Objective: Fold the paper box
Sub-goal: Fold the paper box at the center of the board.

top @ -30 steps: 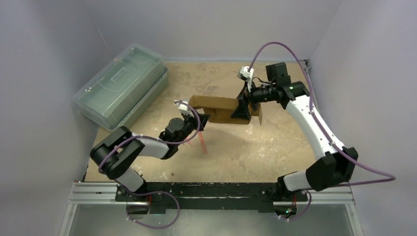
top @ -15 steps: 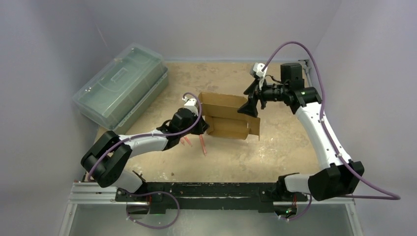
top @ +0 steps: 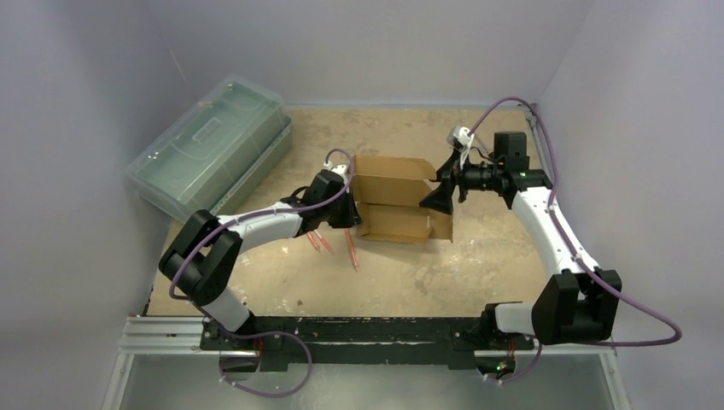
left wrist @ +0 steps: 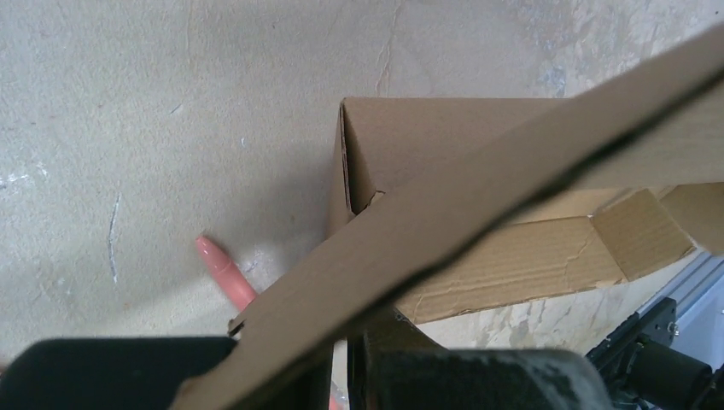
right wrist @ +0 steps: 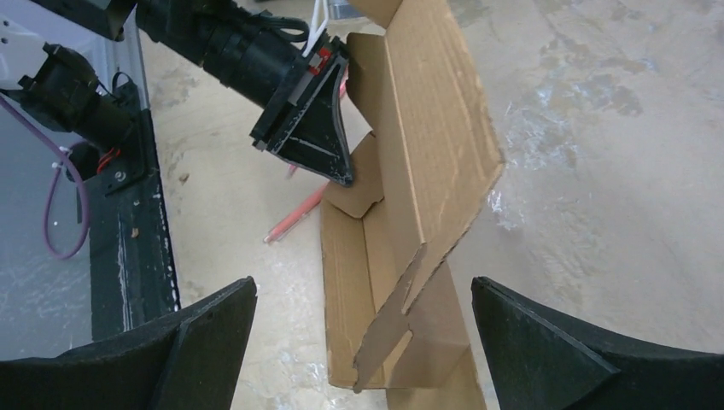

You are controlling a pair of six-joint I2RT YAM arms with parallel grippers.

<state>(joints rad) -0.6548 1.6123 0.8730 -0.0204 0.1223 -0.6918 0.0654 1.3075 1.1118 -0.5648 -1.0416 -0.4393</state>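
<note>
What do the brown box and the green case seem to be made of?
The paper box looks like corrugated cardboard, matte brown: faint ribbing and raw cut edges show. The green case is probably plastic: translucent, slightly glossy, moulded lid.

a green see-through case (top: 209, 145) was parked at the table's (top: 478, 256) far left, and pink sticks (top: 352, 250) were seen mid-table.

Paper box (top: 394, 195): plain brown cardboard, partly folded, open-topped trough, long flap raised, end tabs loose, mid-table (top: 478, 265)
</note>
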